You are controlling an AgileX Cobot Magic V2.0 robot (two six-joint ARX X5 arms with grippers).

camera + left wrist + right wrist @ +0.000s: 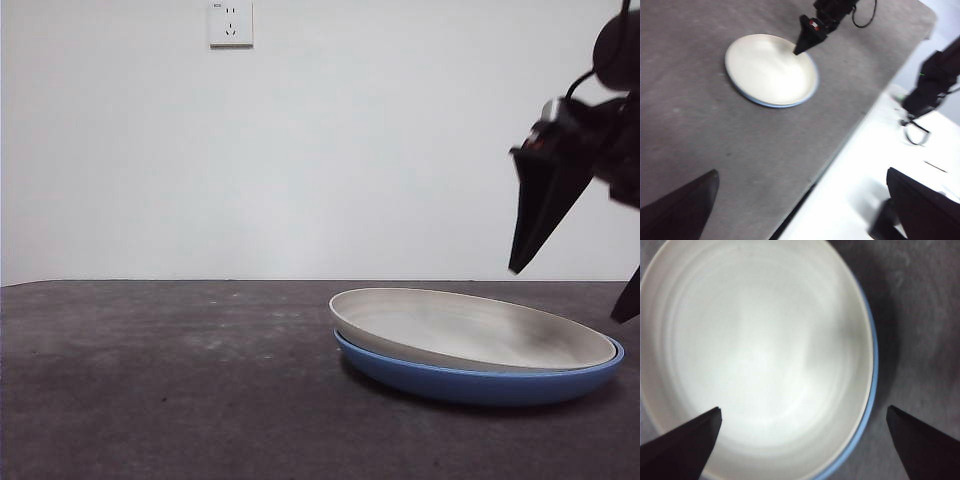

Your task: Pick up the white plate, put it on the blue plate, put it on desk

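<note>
In the front view, nearest you, the desk point(150, 380) runs dark and speckled up to the white plate point(470, 328), which sits nested but tilted in the blue plate point(480, 382), one edge riding higher. The right gripper point(575, 260) hangs above the plates' rim, apart from both, jaws spread and holding nothing. In the left wrist view, the left gripper point(805, 200) waits well away from the stack, jaws wide and empty, with the white plate point(771, 70) and the blue plate's point(775, 105) thin crescent far ahead. In the right wrist view, the white plate point(760, 350) lies directly below the right gripper point(805, 427), one jaw over its interior, the other outside the blue plate's point(870, 365) edge, over bare desk point(920, 315). To lift well, I'd say straddle only the white rim, and avoid pinching both plates.
</note>
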